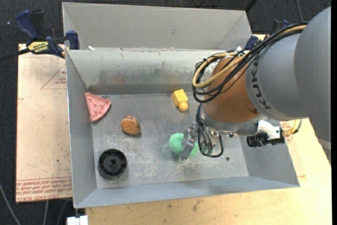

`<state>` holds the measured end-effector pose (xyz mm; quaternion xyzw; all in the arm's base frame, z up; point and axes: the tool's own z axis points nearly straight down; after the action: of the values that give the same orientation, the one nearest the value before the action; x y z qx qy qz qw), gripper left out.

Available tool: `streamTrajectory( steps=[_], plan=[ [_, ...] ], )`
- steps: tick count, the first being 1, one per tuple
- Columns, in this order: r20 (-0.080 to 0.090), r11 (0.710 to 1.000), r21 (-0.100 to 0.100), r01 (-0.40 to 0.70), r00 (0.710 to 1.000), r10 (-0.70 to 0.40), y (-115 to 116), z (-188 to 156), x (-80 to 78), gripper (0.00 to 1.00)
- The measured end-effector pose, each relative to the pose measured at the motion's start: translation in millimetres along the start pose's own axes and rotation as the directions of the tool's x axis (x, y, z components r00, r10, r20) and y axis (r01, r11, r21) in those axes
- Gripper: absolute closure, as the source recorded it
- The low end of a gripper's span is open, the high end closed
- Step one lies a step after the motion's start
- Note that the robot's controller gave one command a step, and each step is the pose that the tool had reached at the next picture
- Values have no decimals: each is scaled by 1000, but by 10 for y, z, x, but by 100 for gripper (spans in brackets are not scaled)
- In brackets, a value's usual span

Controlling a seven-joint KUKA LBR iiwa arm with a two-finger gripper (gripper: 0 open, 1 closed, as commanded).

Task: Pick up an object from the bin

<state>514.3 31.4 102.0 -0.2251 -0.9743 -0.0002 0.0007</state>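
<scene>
My gripper [188, 149] is low in the bin's front middle, right at a green rounded thing [177, 142]. One grey fingertip rests against the green thing's right side; the other finger is hidden under the wrist. A yellow block [180, 99] lies just behind, near the back wall.
A brown rounded piece [130, 125] lies left of centre. A pink wedge [97, 106] sits at the back left and a black ring-shaped wheel [112, 162] at the front left. The arm with its orange cover and cables hangs over the bin's right side.
</scene>
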Motion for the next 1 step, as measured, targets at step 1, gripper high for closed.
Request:
streamTrajectory(
  steps=[1],
  plan=[
    [-4, 1000, 3, 1, 1000, -1, -5, -140, 10, 100]
  ],
)
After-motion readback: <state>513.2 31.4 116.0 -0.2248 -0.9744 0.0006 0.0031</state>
